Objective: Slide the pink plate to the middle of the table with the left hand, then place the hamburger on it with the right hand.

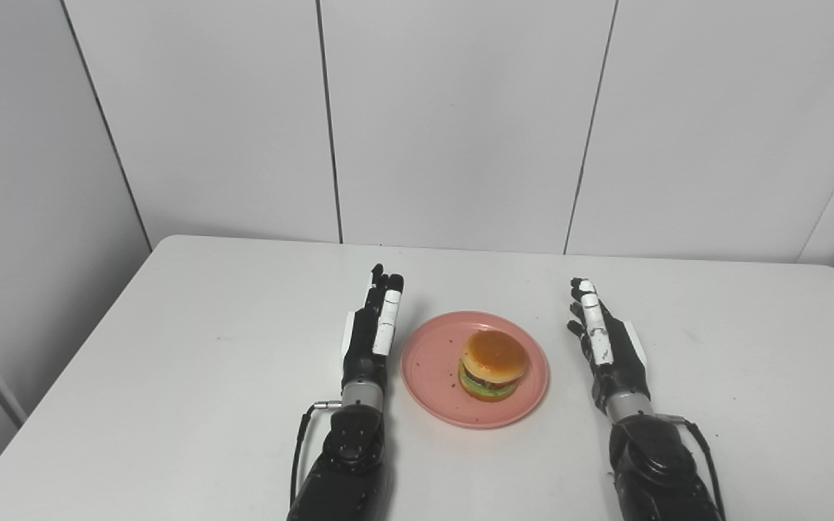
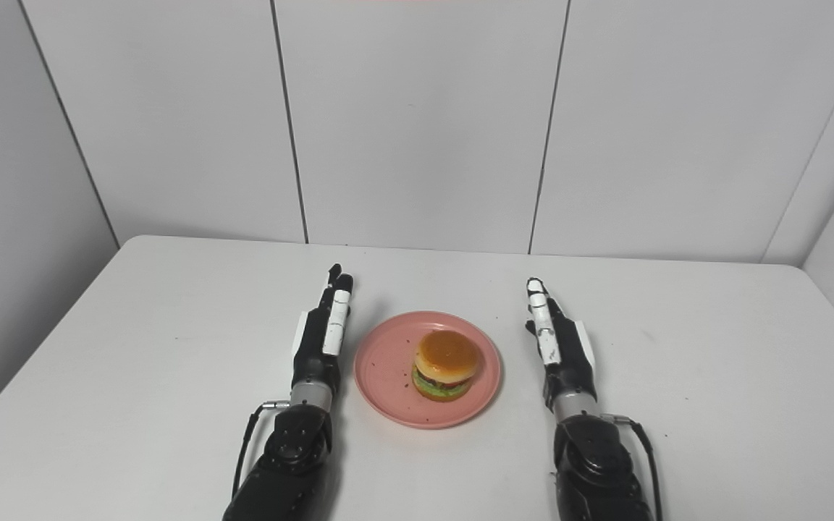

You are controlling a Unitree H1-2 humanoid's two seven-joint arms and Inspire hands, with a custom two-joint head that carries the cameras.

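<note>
Hamburger [image 1: 493, 364] sat on the pink plate [image 1: 431, 362] mid-table, left hand [image 1: 371, 333] and right hand [image 1: 605, 340] flanking it, both open and empty — burger looked light, squashy, stack-prone — grip bun sides.

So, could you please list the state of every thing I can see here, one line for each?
pink plate: flat on the table, near its middle, some dark crumbs on it.
hamburger: upright on the plate, right of its centre.
left robot hand: open, holds nothing, left of the plate.
right robot hand: open, holds nothing, right of the plate, apart from it.
</note>
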